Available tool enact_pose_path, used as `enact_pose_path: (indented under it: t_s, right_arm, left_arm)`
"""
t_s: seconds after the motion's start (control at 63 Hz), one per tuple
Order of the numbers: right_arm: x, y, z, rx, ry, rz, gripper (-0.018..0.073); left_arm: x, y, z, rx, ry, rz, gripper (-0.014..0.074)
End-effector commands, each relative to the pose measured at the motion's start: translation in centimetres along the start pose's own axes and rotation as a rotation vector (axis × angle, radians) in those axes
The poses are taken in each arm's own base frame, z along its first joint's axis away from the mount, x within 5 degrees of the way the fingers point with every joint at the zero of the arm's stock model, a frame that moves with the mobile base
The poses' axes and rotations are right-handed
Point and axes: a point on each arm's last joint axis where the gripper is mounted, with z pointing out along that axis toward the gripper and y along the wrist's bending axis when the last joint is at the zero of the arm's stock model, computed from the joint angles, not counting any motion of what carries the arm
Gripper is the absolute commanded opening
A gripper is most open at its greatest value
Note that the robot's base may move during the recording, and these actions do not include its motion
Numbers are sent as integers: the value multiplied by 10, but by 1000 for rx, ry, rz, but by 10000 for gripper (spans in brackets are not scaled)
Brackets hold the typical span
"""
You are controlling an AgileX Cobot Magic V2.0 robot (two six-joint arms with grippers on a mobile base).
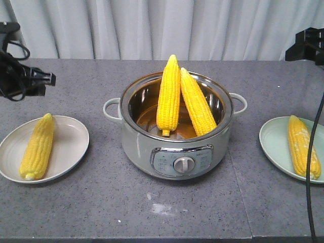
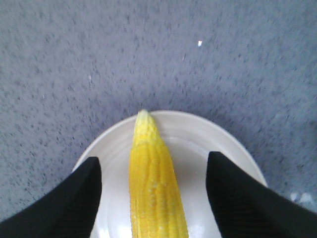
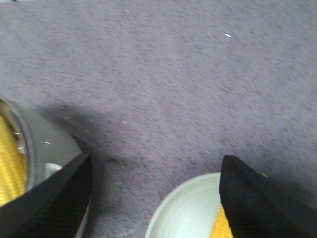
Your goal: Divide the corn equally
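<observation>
Two cobs of corn (image 1: 168, 96) (image 1: 198, 103) stand leaning in the steel pot (image 1: 177, 152) at the middle of the table. One cob (image 1: 38, 147) lies on the white plate (image 1: 71, 147) at the left, and another cob (image 1: 302, 146) lies on the pale green plate (image 1: 276, 139) at the right. My left gripper (image 2: 153, 158) hovers open above the white plate (image 2: 198, 134), its jaws apart on either side of that cob (image 2: 153, 188) without touching it. My right gripper (image 3: 156, 159) is open and empty, high above the green plate (image 3: 183, 208).
The pot has side handles (image 1: 111, 109) and a front control knob (image 1: 184, 164). A black cable (image 1: 311, 167) hangs over the right plate. Grey curtains close off the back, and a seam runs along the tabletop from front to back.
</observation>
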Motion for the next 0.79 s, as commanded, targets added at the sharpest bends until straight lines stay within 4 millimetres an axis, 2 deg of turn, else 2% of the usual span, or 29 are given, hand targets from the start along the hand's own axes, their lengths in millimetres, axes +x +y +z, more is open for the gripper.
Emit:
enact_pose_path:
  t_s: [0.0,0.286,0.397,0.65,0.777]
  right_arm:
    - [-17,13,-26,-56,-161,-15,529]
    - [-24,29,-35,-207,-242,-9,529]
    - [-27,38,-50,-260,-305,-25,529]
    - [-31,67,-104,-391,-482,-78,529]
    - [-30,78,-124,-450,-534,-94,529]
  left_arm:
    - [-21,1,-49,26,-172,-18,453]
    - [-24,5,-96,40,-286,-29,451]
    - [-21,7,-115,45,-326,-32,451]
    - [-9,13,-161,57,-423,-39,451]
    - [-1,15,-178,49,-441,-3,451]
